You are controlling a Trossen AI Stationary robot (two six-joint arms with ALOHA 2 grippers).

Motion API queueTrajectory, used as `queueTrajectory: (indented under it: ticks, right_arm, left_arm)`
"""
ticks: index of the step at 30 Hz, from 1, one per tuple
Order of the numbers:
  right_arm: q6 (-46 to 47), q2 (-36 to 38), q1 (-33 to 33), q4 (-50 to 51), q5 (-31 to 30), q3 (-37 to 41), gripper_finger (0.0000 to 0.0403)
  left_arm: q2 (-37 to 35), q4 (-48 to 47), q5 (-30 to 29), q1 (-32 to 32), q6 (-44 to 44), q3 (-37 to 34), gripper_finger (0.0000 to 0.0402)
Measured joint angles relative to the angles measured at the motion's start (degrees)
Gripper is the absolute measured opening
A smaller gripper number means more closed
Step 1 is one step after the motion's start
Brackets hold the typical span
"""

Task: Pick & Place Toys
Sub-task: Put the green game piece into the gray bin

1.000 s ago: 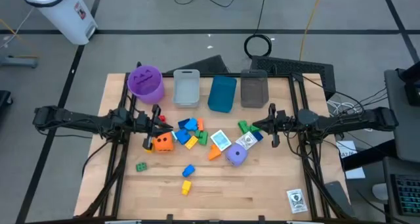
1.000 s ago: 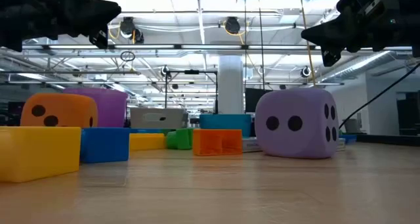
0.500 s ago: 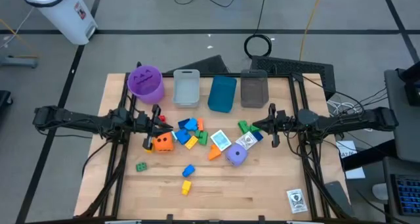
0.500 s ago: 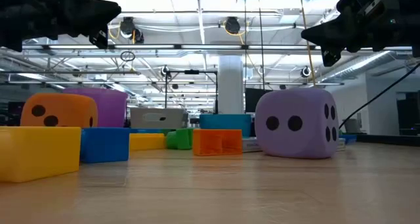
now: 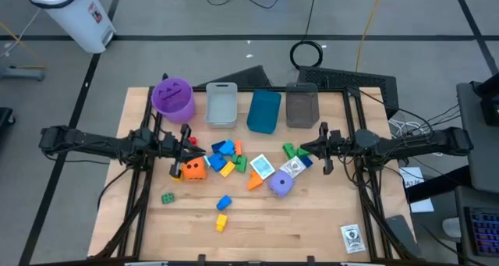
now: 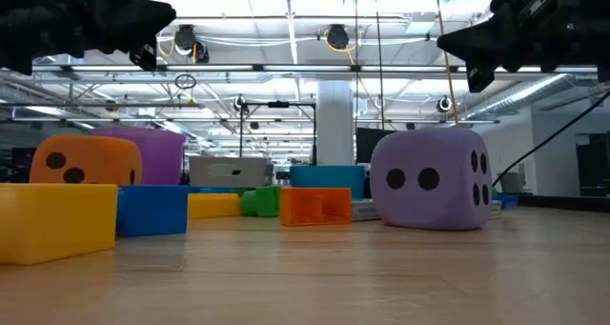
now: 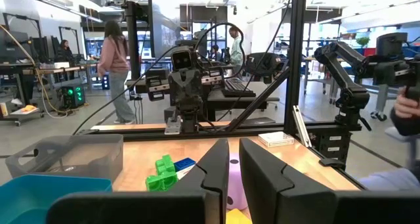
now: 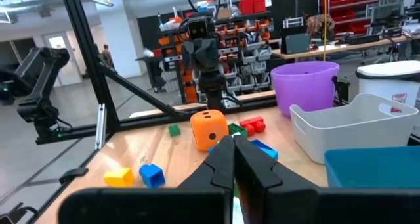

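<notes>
We see the left gripper (image 5: pixel 187 141) and right gripper (image 5: pixel 321 149), the left nearly closed, the right pressed together, both empty, flanking the toys (image 5: pixel 234 163) at mid-frame.

Both dark six-joint arms reach in level from the sides of the high view, mirror images of each other. The left arm stretches from the left edge toward the middle, its two-finger left gripper (image 5: pixel 187 138) sitting left of centre, fingers drawn nearly together with just a slim gap between them in its own wrist view (image 7: pixel 235 178). The right arm comes in from the right edge, its right gripper (image 5: pixel 321 148) right of centre, fingers (image 8: pixel 223 159) pressed fully closed and holding nothing. In the low view both grippers hang high in the top corners, well up off the tabletop, neither touching anything.
</notes>
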State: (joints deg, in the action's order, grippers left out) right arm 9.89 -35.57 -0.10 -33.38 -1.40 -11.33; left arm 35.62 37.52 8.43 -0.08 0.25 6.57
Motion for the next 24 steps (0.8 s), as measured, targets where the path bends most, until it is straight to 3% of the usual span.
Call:
queueTrajectory:
  ticks: [15, 24]
  right_arm:
    - [-0.04, -0.04, 0.0, -3.6, -0.01, 0.0, 0.0]
    - [-0.08, -0.7, 0.0, -17.29, -0.59, 0.0, 0.0]
  left_arm:
    - [0.01, -0.02, 0.02, -0.02, -0.02, 0.02, 0.0047]
    - [0.02, -0.02, 0.02, -0.02, -0.02, 0.02, 0.0047]
